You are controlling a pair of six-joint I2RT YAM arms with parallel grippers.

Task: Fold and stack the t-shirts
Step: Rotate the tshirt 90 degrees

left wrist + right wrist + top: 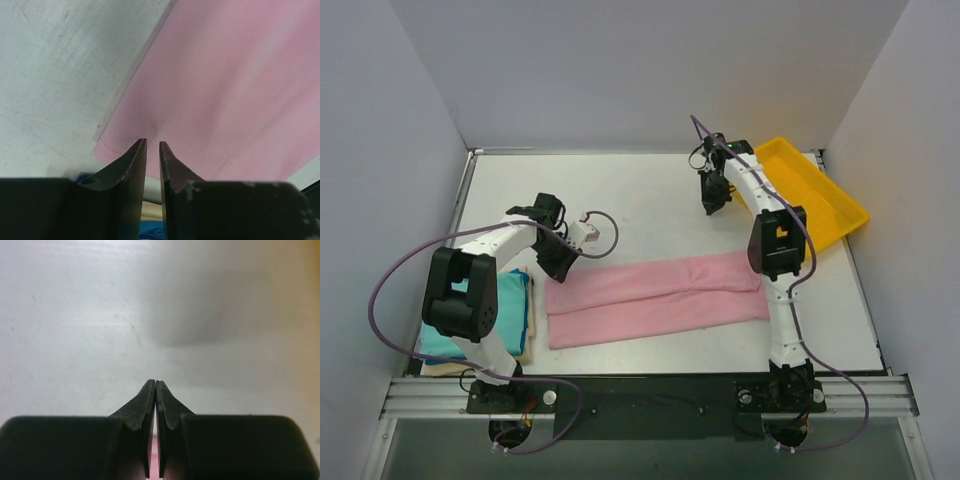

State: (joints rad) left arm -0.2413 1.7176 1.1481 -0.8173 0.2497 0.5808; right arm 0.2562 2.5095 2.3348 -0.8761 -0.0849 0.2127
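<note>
The light pink t-shirt (660, 295) lies folded into a long strip across the middle of the table. My left gripper (558, 264) hangs low over the strip's far left corner. In the left wrist view my left gripper (152, 144) has its jaws a narrow gap apart with nothing between them, just above the pink cloth (225, 90). The teal t-shirt (512, 300) lies folded on the cream t-shirt (528, 345) at the near left, partly hidden by the left arm. My right gripper (710, 203) is shut and empty above bare table at the far right (156, 382).
The yellow plastic tray (840, 205) sits at the far right corner, just right of my right arm. White walls close in the table on the left, back and right. The metal rail with the arm bases (650, 392) runs along the near edge.
</note>
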